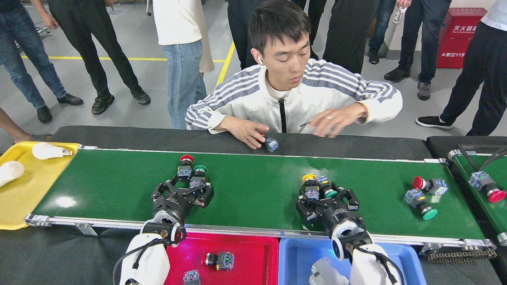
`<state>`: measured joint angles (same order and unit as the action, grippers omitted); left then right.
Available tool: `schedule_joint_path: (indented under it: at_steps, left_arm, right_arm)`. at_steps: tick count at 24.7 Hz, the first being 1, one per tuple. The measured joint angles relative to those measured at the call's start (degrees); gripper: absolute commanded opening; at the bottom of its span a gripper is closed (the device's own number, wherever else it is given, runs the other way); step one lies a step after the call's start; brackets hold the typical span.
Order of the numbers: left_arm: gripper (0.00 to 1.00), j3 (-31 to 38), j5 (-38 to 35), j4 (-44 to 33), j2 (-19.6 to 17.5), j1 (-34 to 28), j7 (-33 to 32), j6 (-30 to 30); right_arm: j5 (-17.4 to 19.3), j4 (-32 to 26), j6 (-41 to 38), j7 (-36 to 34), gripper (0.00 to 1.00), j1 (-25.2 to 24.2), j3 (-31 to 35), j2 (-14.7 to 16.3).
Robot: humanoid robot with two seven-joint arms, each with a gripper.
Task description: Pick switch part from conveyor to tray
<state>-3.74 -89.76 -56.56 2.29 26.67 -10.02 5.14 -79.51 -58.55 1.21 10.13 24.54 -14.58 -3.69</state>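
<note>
The green conveyor [253,198] carries several switch parts. My left gripper [189,187] hovers open over the belt's near left. A green-capped switch part [198,177] sits just beyond its fingertips, beside a red-capped one [185,168]. My right gripper [328,194] is open at mid-right. A yellow-capped switch part [311,187] and a green-capped one [325,191] lie between its spread fingers. Below the near rail stand a red tray [253,253] holding a switch part [220,260] and a blue tray [299,257].
Two more switch parts [427,184] [420,202] lie at the belt's right end. A second belt [481,198] at far right carries a red-capped part [488,187]. A seated person's hands [247,134] hold a part [271,144] at the far edge. A yellow tray [23,194] with bulbs sits left.
</note>
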Motion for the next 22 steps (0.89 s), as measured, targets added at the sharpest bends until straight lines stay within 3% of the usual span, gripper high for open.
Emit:
schedule_joint_path:
  at_steps: [1, 3, 7, 11, 12, 13, 14, 15, 19, 22]
  left_arm:
    - [1.0, 0.02, 0.0, 0.37, -0.1, 0.24, 0.01, -0.03]
    - [1.0, 0.02, -0.04, 1.47, -0.15, 1.23, 0.03, -0.7]
    - [1.0, 0.03, -0.22, 6.45, -1.5, 4.38, 0.09, -4.44]
    - [1.0, 0.04, -0.23, 13.5, -2.71, 8.39, 0.18, -7.81]
    - [1.0, 0.04, -0.23, 15.42, -2.92, 9.24, 0.21, -8.5]
    - [0.99, 0.05, -0.23, 16.78, -3.06, 9.94, 0.31, -9.24]
    - [0.97, 0.06, -0.22, 17.87, -3.15, 10.53, 0.37, -10.1]
    - [0.93, 0.08, -0.22, 18.67, -3.23, 10.86, 0.5, -11.11]
    - [0.61, 0.21, -0.07, 19.67, -3.51, 10.95, 3.21, -12.71]
    - [0.35, 0.26, 0.34, 19.76, -3.52, 10.64, 6.4, -13.14]
  right_arm:
    - [0.0, 0.19, 0.18, 0.0, 0.16, 0.19, -0.34, 0.01]
    - [0.09, 0.26, -1.23, -0.1, 0.04, 0.32, -1.19, 0.47]
    - [0.13, -1.17, -4.55, -0.09, 0.02, -0.01, -1.34, 1.54]
    - [0.21, -10.98, -11.19, -0.81, 0.02, -6.09, -2.18, 1.61]
    - [0.21, -14.64, -13.87, -0.82, 0.05, -8.6, -2.49, 1.61]
    - [0.21, -17.94, -17.06, -0.87, 0.21, -10.94, -3.1, 1.61]
    - [0.21, -20.75, -19.89, -0.94, 0.54, -12.8, -4.23, 1.59]
    - [0.21, -22.66, -22.53, -0.98, 1.0, -14.14, -5.95, 1.52]
    - [0.17, -24.2, -26.88, -1.03, 1.0, -14.98, -13.92, 0.54]
    - [0.17, -24.76, -27.65, -1.04, 1.0, -14.97, -15.04, 0.52]
